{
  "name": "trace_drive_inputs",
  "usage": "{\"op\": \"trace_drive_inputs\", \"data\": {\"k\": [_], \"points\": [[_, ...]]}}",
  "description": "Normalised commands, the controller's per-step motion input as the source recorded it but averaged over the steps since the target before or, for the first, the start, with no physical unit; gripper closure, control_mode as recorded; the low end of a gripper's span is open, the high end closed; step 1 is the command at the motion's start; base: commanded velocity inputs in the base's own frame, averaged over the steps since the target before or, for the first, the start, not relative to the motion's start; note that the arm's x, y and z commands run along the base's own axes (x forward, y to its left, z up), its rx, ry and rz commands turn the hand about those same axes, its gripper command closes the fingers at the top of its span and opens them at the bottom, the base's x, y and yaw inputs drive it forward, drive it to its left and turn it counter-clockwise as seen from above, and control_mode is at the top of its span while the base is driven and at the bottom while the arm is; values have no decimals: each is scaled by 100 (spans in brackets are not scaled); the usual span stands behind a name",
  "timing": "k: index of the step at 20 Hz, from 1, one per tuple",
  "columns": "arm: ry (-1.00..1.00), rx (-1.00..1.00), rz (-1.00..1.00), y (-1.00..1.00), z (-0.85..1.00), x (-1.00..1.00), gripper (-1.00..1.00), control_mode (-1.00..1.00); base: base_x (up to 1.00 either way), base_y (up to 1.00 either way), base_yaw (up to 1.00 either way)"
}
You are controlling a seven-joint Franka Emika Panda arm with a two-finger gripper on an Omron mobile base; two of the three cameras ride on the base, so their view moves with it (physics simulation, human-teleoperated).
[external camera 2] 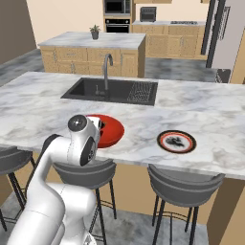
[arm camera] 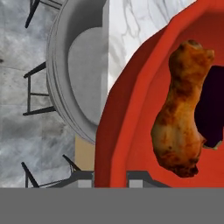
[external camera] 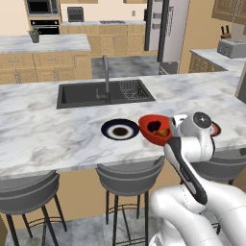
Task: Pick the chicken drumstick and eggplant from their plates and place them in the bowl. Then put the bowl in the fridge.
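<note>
The fridge (external camera: 166, 33) stands at the far side of the kitchen, well apart from the counter (external camera: 43, 129) and beyond the sink (external camera: 103, 93); from here I cannot tell whether its doors are open, so carrying the bowl there and setting it inside is still wholly to do. Over the counter near its front edge, above the stools (external camera: 127, 175), the red bowl (external camera: 153, 129) hangs tilted in the left base view, its mouth turned toward the camera, which suggests it is being lifted by its near rim. Both foods are in it: the drumstick (arm camera: 181, 113) lies against the red inner wall, and the eggplant (arm camera: 212, 107) shows as a dark purple piece just beside it, touching or nearly so. The black-rimmed plate (external camera: 120, 129) just beside the bowl is bare, and the red-rimmed plate (external camera 2: 176, 141), farther along the counter, carries only dark marks, so the loading half of the task looks done. The gripper (arm camera: 110, 177) is at the bowl's near edge with its jaws drawn narrow; in the hand view the two tips stand on either side of the red rim, so I judge it pinched on the bowl wall. What remains is carrying the bowl without spilling, driving to the fridge, and placing it on a shelf.
</note>
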Motion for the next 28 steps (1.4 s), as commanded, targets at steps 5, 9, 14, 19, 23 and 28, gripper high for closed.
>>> {"op": "trace_drive_inputs", "data": {"k": [5,9,14,19,23,28], "points": [[0,0,0,0,0,0,100,-100,0,0,0],[0,0,0,0,0,0,100,100,0,0,0],[0,0,0,0,0,0,100,100,0,0,0],[0,0,0,0,0,0,100,100,-34,7,11],[0,0,0,0,0,0,100,100,-54,44,27],[0,0,0,0,0,0,100,100,-4,86,20]]}}
